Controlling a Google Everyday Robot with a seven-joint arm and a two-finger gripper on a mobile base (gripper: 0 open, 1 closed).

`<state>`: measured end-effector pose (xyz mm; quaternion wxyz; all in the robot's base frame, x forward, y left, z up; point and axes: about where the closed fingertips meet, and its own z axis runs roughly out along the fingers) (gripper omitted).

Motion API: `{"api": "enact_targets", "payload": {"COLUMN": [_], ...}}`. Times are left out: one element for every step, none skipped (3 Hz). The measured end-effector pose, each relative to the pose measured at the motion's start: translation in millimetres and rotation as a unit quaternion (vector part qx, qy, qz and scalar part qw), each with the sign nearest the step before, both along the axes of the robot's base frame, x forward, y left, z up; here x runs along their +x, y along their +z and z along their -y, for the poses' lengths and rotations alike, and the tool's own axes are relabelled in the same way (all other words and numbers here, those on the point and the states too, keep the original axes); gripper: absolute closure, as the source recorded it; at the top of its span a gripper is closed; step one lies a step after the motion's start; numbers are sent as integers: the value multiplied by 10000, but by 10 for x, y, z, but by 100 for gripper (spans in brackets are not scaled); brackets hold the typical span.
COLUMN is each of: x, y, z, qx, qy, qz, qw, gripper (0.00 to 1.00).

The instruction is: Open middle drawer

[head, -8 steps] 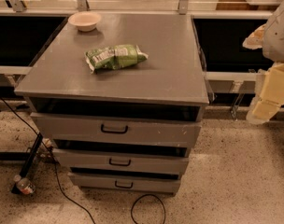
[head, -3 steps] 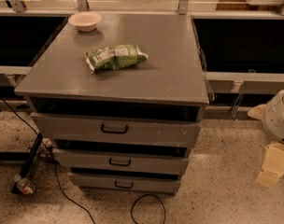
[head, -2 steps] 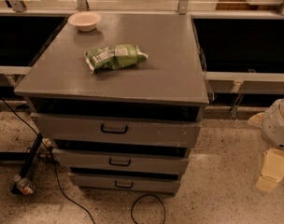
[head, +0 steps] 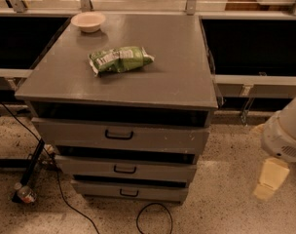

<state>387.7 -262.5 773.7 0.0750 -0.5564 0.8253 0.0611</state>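
Gripper (head: 270, 179) hangs low, off to the right of the drawer cabinet (head: 177, 72) (it's spread open), so approach step I'd say: next it must reach the black handle (head: 124, 169) on the middle drawer (head: 157, 172), mid-height on the cabinet front.

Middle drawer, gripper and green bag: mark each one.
middle drawer (head: 124, 169), camera view, on its black handle.
gripper (head: 268, 181), camera view, low at far right, on its pale lower end.
green bag (head: 120, 59), camera view, on its centre.
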Motion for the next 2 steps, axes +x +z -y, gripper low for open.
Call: {"api": "enact_targets", "payload": {"x": [168, 278], "y": [-504, -876], "z": [-154, -240], "qx": [285, 546], "qy": [-73, -124], "qz": [-278, -542], "qw": [9992, 9970], "gripper": [0, 0]}}
